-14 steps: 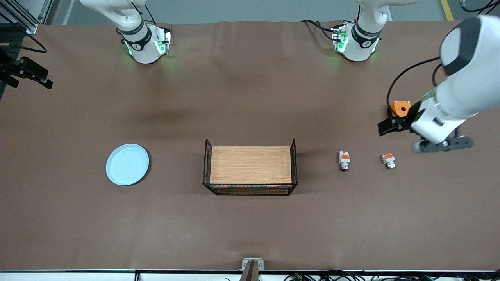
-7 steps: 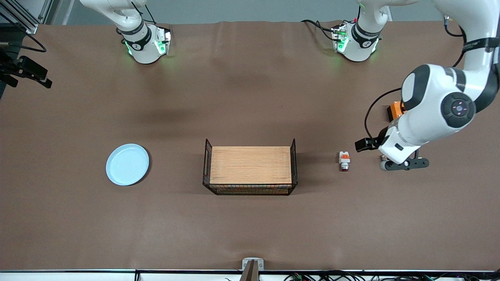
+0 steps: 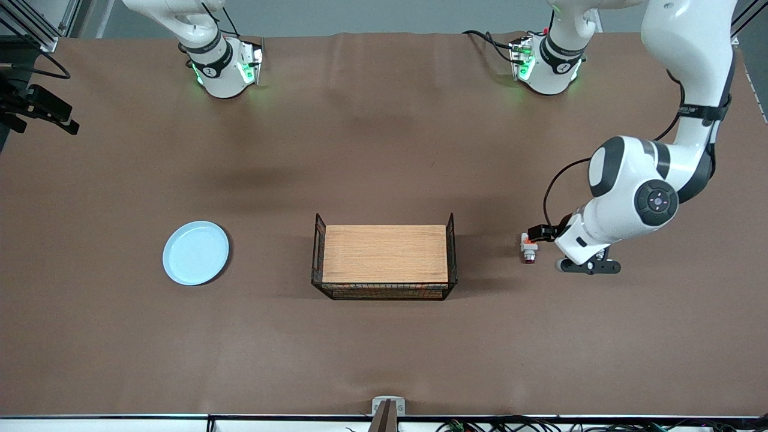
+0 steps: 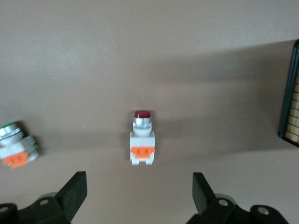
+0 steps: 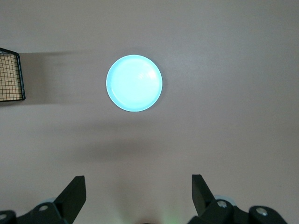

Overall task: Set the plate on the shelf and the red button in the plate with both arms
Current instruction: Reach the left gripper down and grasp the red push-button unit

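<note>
You're looking at a counter (image 3: 372, 150) covered in a creased brown sheet, evenly lit with soft shadows. Grey floor (image 3: 384, 15) runs along its top edge, a yellow line (image 3: 686, 15) crossing it, and cables (image 3: 498, 425) trail below.

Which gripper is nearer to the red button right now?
Left. The left gripper hangs open just beside the red button; the right gripper, open, is high over the plate, at the left edge of the front view.
</note>
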Controlling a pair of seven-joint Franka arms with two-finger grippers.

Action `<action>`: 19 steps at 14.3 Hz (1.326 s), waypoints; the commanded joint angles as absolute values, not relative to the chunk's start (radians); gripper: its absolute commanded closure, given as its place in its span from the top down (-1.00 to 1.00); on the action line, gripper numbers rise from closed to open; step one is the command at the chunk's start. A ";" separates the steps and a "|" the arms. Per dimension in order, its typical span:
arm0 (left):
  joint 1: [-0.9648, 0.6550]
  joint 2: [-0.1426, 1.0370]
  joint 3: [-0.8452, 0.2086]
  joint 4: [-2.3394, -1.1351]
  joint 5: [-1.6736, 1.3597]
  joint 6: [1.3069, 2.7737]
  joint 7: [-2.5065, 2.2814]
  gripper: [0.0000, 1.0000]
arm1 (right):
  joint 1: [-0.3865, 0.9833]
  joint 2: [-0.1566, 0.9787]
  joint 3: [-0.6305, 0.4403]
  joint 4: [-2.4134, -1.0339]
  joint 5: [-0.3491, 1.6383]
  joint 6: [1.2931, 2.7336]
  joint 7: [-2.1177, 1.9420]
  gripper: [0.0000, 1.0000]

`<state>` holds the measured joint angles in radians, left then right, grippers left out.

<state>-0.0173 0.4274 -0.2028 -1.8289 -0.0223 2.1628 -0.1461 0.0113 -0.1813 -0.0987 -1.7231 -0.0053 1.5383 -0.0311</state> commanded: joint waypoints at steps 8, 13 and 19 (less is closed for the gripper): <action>-0.034 0.551 -0.202 -1.854 -0.015 2.318 -0.133 0.99 | -0.002 -0.209 -0.089 -1.746 -0.006 1.520 -0.049 1.00; -0.034 0.555 -0.202 -1.925 0.008 2.411 -0.135 0.99 | 0.006 -0.209 -0.086 -1.746 -0.005 1.519 -0.044 1.00; -0.031 0.557 -0.201 -1.983 0.028 2.482 -0.137 0.98 | 0.008 -0.207 -0.084 -1.744 -0.005 1.516 -0.046 1.00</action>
<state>-0.0303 0.5652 -0.2037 -1.9617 0.0066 2.4534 -0.1436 0.0115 -0.1813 -0.0916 -1.7232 -0.0059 1.5176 -0.0352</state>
